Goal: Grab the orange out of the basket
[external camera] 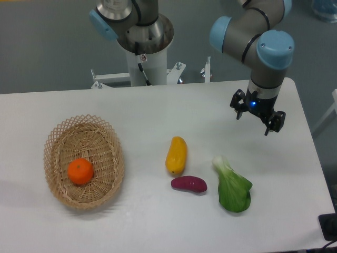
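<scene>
white table (158,110) w/ matte top, evenly lit, soft shadows only. grey floor (47,47) behind it, no markings seen. white metal frame w/ bolts (176,74) at far table edge. dark object (329,226) at lower right corner, partly cut off.

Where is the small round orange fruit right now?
The small round orange fruit lies inside the oval tan wicker basket at the left of the camera view, far from the two-finger gripper at the right.
</scene>
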Robot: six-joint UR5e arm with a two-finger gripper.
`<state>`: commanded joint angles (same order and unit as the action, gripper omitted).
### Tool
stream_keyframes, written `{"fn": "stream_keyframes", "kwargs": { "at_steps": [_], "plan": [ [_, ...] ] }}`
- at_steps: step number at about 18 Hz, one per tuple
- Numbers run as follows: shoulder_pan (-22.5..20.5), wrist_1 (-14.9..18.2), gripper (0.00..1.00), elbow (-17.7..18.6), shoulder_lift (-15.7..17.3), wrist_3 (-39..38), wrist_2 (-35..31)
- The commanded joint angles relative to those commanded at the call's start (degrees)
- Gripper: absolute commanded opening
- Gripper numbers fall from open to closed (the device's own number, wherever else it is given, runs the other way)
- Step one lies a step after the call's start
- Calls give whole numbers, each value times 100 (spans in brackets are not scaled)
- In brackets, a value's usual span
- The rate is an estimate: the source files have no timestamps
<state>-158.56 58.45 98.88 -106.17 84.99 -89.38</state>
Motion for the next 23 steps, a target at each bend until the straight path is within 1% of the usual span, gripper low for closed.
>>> {"fn": "stream_keyframes", "kwargs": {
  "at_steps": [4, 7, 8, 15, 20, 23],
  "plan": [
    [123, 9, 100, 9, 0, -52, 0],
    [237, 9, 100, 9, 9, -421, 52],
    [333, 9, 100, 26, 9, -509, 53],
    [659, -9, 100, 26, 35, -957, 157],
    [808, 0, 100, 26, 44, -1063, 184],
    [931, -9, 100, 27, 44, -1501, 263]
  ]
}}
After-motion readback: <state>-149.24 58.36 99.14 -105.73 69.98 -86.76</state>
